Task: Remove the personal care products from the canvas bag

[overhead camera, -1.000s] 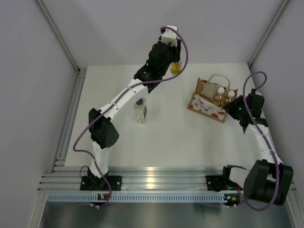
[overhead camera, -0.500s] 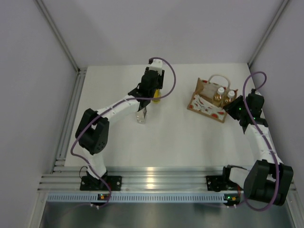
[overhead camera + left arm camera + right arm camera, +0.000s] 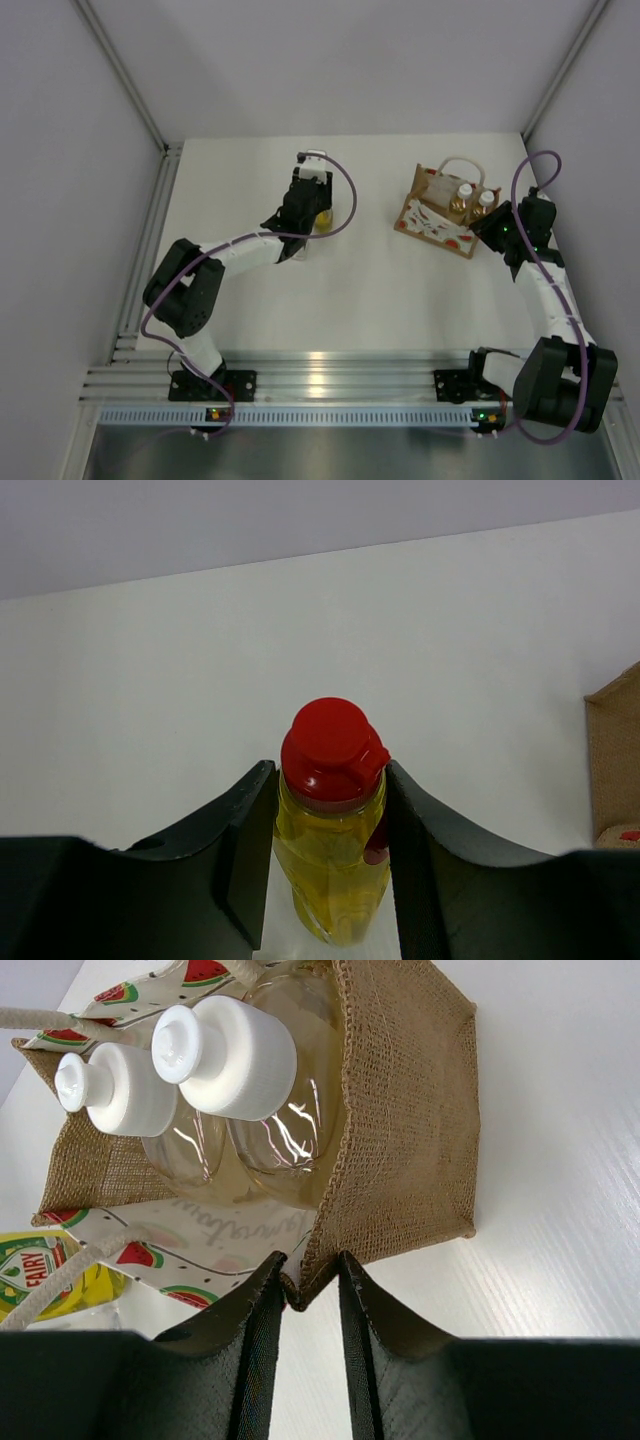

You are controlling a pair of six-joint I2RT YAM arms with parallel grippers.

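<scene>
Here, yellow bottle (image 3: 333, 880) upright, cap (image 3: 333, 748) upward.

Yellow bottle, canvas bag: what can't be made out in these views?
1. Left wrist: the base of the yellow bottle shows just above the bottom edge, between the left end effector fingers, but it is unclear whether it is set down.
2. Top external: the left arm covers most of that bottle.
3. Right wrist: the white-capped bottles hide the canvas bag floor.
4. Top external: the bag print is too small to read.
</scene>
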